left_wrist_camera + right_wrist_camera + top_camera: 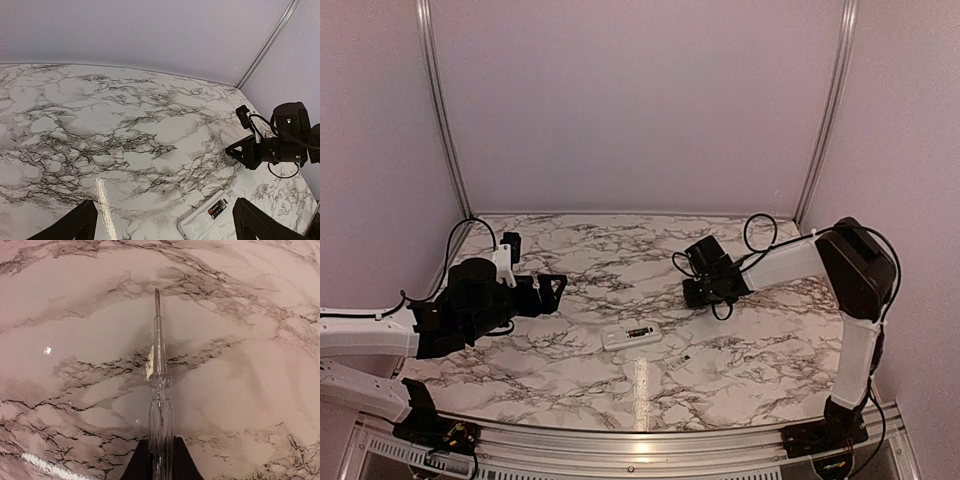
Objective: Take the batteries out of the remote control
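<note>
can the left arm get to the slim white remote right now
Probably yes: the open left gripper faces the slim white remote control across bare marble table; nothing lies between.

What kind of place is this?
Probably a robot test booth: the left arm and right arm are mounted at the edge of a marble-patterned table, enclosed by plain pale walls with aluminium posts.
</note>
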`<state>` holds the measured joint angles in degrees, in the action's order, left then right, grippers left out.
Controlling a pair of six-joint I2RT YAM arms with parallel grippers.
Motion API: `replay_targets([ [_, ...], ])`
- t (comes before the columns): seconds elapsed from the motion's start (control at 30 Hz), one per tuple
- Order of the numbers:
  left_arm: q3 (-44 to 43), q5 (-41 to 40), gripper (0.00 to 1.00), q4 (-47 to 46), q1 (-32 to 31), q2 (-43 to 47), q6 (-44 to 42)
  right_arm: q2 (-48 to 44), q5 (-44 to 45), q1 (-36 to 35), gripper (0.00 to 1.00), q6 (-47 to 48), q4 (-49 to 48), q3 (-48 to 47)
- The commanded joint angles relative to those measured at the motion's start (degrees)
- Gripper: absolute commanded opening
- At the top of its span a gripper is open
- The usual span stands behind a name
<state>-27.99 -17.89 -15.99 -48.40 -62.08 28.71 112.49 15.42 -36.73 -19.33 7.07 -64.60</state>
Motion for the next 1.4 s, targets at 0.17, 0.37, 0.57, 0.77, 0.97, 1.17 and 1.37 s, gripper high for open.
replay_targets([
  [0.17,1.1,-0.4,0.99,-0.3,0.3,1.5,-1.0,-8.2,-5.7,0.0,0.0,2.9,-3.4,6.3],
  [0.37,1.4,1.8,0.99,-1.3,0.4,1.7,-1.1,-15.8,-9.3,-1.7,0.0,3.7,-6.4,10.9],
  [0.57,1.5,2.6,0.99,-1.9,0.4,1.4,-1.0,-23.4,-12.8,-4.6,0.0,4.7,-11.1,15.0],
  [0.77,2.2,5.7,0.97,-4.1,0.5,1.5,-0.7,-30.3,-22.9,-7.6,0.0,7.1,-16.9,19.8],
  [0.97,2.3,9.7,0.95,-5.8,0.4,1.3,-0.3,-33.9,-28.6,-9.1,0.0,7.7,-19.0,22.2],
  [1.17,2.4,16.3,0.93,-8.9,0.5,0.4,1.3,-34.4,-31.8,-12.0,0.0,8.7,-19.9,22.5],
  [1.37,2.2,21.7,0.9,-11.1,0.5,-0.7,3.8,-33.5,-30.7,-16.0,0.0,10.5,-20.5,21.7],
])
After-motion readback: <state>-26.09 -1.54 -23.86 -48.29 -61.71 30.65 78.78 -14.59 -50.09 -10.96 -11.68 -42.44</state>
